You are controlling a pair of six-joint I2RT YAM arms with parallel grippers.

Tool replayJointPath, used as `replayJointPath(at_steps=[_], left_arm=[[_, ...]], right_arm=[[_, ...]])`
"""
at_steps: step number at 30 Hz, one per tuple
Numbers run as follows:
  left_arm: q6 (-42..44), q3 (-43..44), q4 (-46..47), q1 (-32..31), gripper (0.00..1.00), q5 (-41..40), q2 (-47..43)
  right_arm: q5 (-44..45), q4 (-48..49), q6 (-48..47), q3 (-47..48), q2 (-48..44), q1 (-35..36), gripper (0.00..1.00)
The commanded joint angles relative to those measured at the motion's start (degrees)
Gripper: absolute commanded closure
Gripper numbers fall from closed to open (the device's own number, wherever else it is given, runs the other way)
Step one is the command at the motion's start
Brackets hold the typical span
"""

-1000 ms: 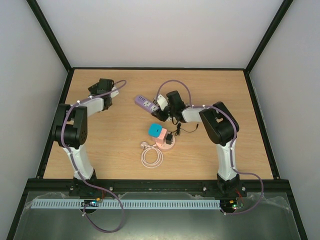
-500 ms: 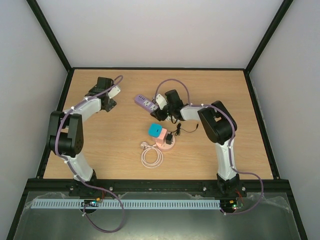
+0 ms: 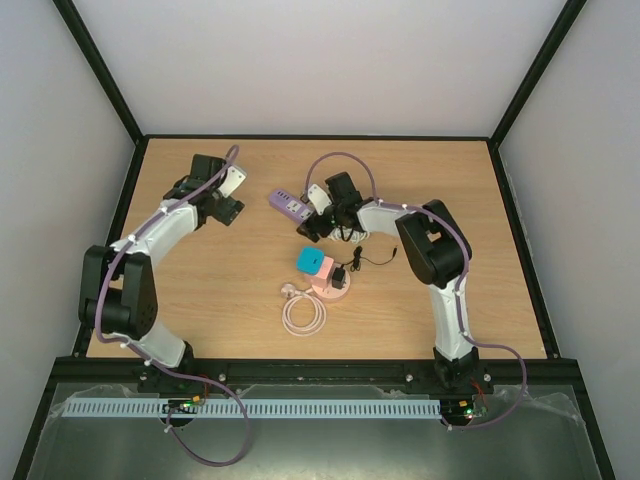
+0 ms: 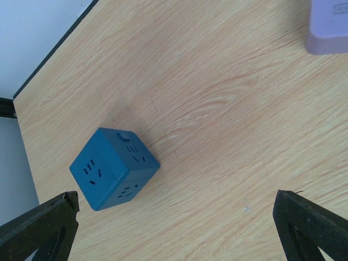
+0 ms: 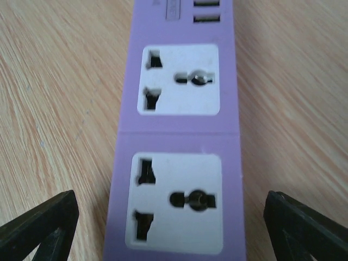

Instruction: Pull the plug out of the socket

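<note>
The purple power strip (image 3: 289,205) lies at mid-table. In the right wrist view the purple power strip (image 5: 176,130) shows two outlets with nothing in them. My right gripper (image 3: 311,224) hovers over its near end, open, its fingertips (image 5: 38,228) wide on either side of the strip. A small black plug (image 3: 340,274) with a thin black cable stands on a pink socket (image 3: 328,284) nearer the front. My left gripper (image 3: 222,205) is open at the back left, over a dark blue cube socket (image 4: 114,168) that is clear of its fingers.
A teal cube (image 3: 308,259) sits beside the pink socket. A coiled white cable (image 3: 303,315) lies in front of them. The table's black back edge (image 4: 49,57) runs some way behind the blue cube. A corner of the purple strip (image 4: 329,27) shows in the left wrist view.
My right gripper has opened wide over the purple strip. The left arm has folded, carrying its gripper a little right and forward.
</note>
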Motion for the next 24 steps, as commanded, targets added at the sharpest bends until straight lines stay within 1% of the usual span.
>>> replayJointPath(at_steps=[1,4,8,11,12,14,20,24], left_arm=[[-4.3,-1.4,-2.8,0.1,0.00,4.1,-3.9],[-5.5,-3.1,-2.0,0.1,0.00,4.8,-6.3],[-7.1,-5.3,-1.2,0.1,0.00,5.5,-9.4],[-7.9,-6.3,-1.1,0.1,0.00,5.7,-11.1],[-8.1,-6.6,-1.0,0.1,0.00,5.5,-11.6],[-8.4,-7.3,-0.6,0.1,0.00,4.9,-12.6],[-8.8,-9.2,0.5,0.1,0.00,3.6,-14.8],[-9.2,-9.7,0.7,0.1,0.00,3.4,-14.9]], right_arm=[[-1.0,-8.0,0.0,5.3,1.4,-0.1,0.09],[-0.3,-10.9,-0.1,8.0,2.0,0.0,0.10],[1.2,-14.7,-1.1,11.2,2.9,0.0,0.15],[2.1,-17.3,-2.0,12.8,3.7,0.0,0.21],[2.4,-18.3,-2.4,14.6,4.0,0.0,0.23],[3.3,-19.9,-3.1,16.1,4.6,0.0,0.25],[6.2,-23.2,-5.4,17.6,5.3,0.0,0.44],[7.9,-25.9,-7.0,18.3,5.8,-0.2,0.48]])
